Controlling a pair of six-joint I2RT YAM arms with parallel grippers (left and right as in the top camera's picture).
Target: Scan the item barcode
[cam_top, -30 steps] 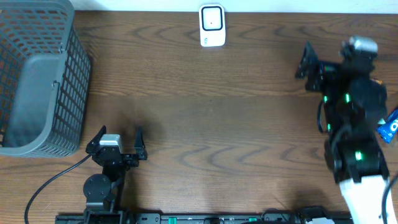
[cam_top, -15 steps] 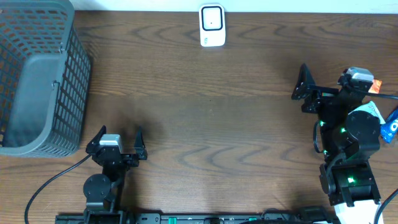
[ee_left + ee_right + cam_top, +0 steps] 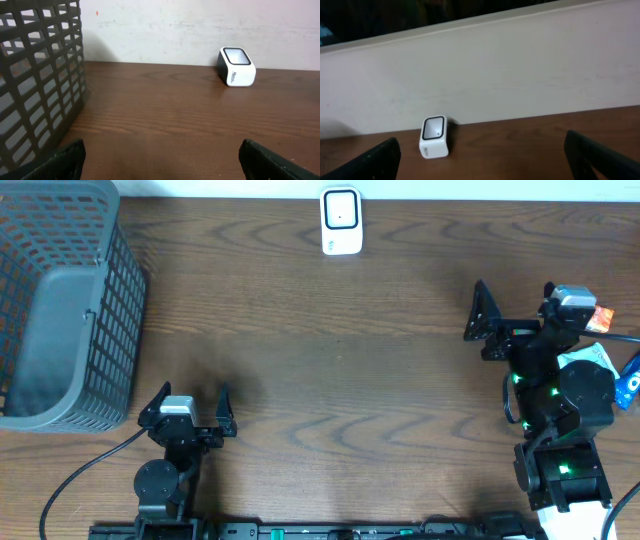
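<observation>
The white barcode scanner (image 3: 340, 221) stands at the far edge of the table, and also shows as a scanner (image 3: 236, 66) in the left wrist view and a scanner (image 3: 435, 136) in the right wrist view. Packaged items lie at the right edge, half under the right arm: a white and blue pack (image 3: 599, 359), a blue one (image 3: 630, 383) and an orange one (image 3: 601, 319). My right gripper (image 3: 512, 300) is open and empty, just left of them, facing the far wall. My left gripper (image 3: 194, 393) rests open and empty near the front left.
A dark grey mesh basket (image 3: 60, 300) fills the back left corner; in the left wrist view the basket (image 3: 35, 80) is close on the left. A black cable (image 3: 85, 470) runs from the left gripper. A white wall (image 3: 480, 75) rises behind the table.
The right arm has drawn back and its gripper has shifted left and a little nearer, uncovering the packs at the right edge. The left arm has not moved.
</observation>
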